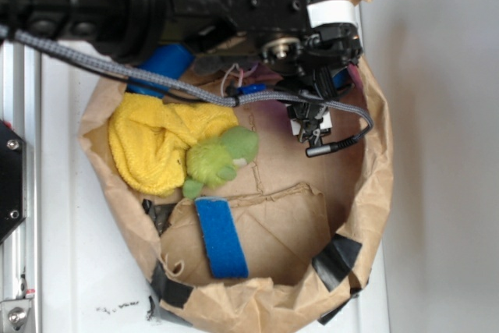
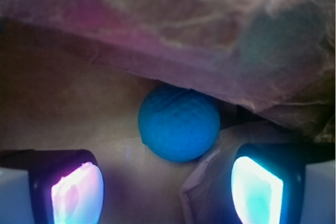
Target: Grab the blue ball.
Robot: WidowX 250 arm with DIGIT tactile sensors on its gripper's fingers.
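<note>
The blue ball (image 2: 179,123) is a small teal-blue ball with a dimpled surface. It lies on the brown paper floor, tucked under a crumpled paper fold, just ahead of my gripper (image 2: 167,192). The gripper is open, with its glowing pads (image 2: 77,195) spread wide to either side, and nothing is between them. In the exterior view the gripper (image 1: 312,126) reaches down into the paper bag (image 1: 373,193) near its top right wall. The ball is hidden there behind the arm.
A yellow cloth (image 1: 160,146) and a green plush toy (image 1: 221,157) lie in the bag at the left. A flat blue strip (image 1: 220,238) lies on a cardboard flap. A blue bottle (image 1: 160,68) pokes out under the arm. A grey cable (image 1: 234,99) crosses the bag.
</note>
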